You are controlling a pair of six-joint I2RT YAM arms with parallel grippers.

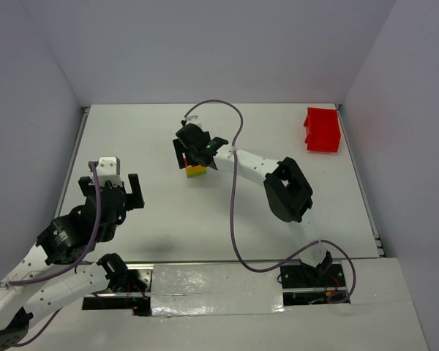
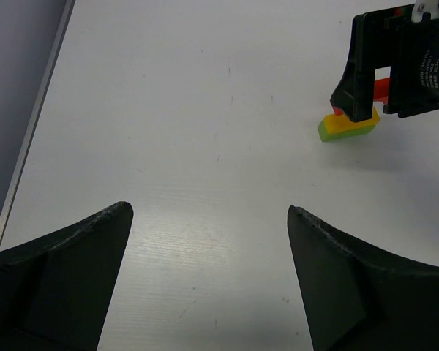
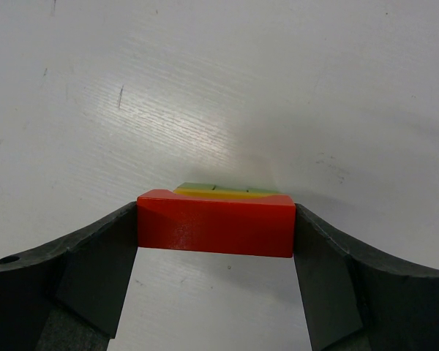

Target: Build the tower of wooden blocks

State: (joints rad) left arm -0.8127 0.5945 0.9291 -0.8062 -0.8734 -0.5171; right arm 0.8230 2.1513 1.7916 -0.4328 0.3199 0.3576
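My right gripper (image 1: pixel 195 155) is shut on a red block (image 3: pixel 216 223), with a finger on each end. The red block is held on top of, or just above, a yellow-green bar (image 3: pixel 214 189) that lies on the white table. The small pile (image 1: pixel 196 170) stands mid-table; in the left wrist view the yellow-green bar (image 2: pixel 347 126) and red block (image 2: pixel 381 89) show under the right gripper (image 2: pixel 366 110). My left gripper (image 2: pixel 211 212) is open and empty, high over the table at the left (image 1: pixel 115 186), well apart from the pile. No teal wedge is in view.
A red plastic bin (image 1: pixel 323 130) stands at the far right of the table (image 1: pixel 146 131). White walls close the table on three sides. The right arm's purple cable (image 1: pixel 234 212) loops over the middle.
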